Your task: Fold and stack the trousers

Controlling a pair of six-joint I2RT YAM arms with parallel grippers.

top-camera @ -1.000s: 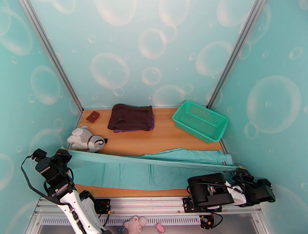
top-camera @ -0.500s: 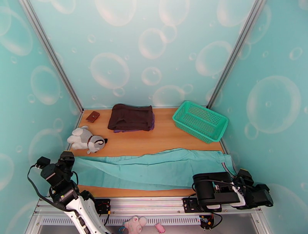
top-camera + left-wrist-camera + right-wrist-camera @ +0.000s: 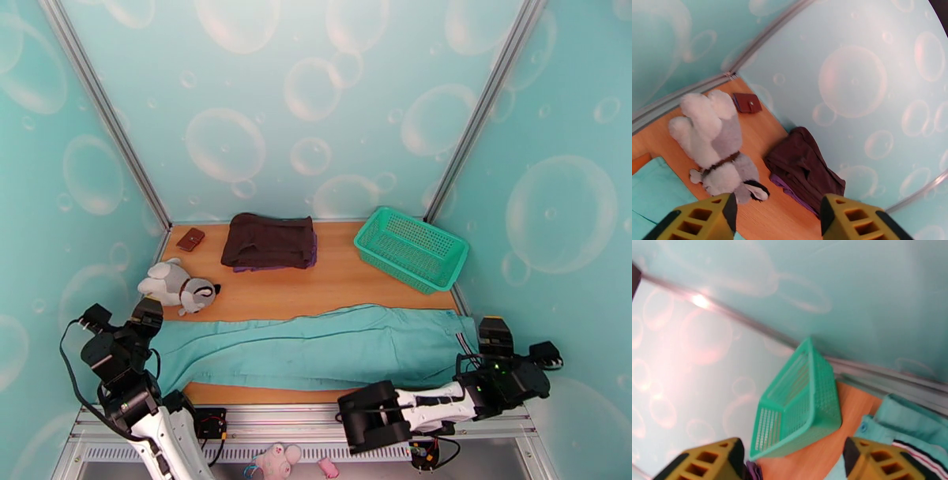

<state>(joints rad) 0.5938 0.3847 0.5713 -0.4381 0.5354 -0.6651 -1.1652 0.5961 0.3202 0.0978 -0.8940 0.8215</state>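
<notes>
Trousers (image 3: 316, 347) — long, light teal cloth — lay flat across the near half of the table (image 3: 332, 288), stretched left to right. They seemed doubled lengthwise, one leg over the other. The waistband (image 3: 914, 448), striped white, dark and red, sat at the right end — leg ends at the left. Soft creases ran along the length.

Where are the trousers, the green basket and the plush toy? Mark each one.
trousers (image 3: 316, 347), top external view, on the middle of the laid-out legs.
green basket (image 3: 391, 262), top external view, on its near left wall.
plush toy (image 3: 175, 286), top external view, on its body.
</notes>
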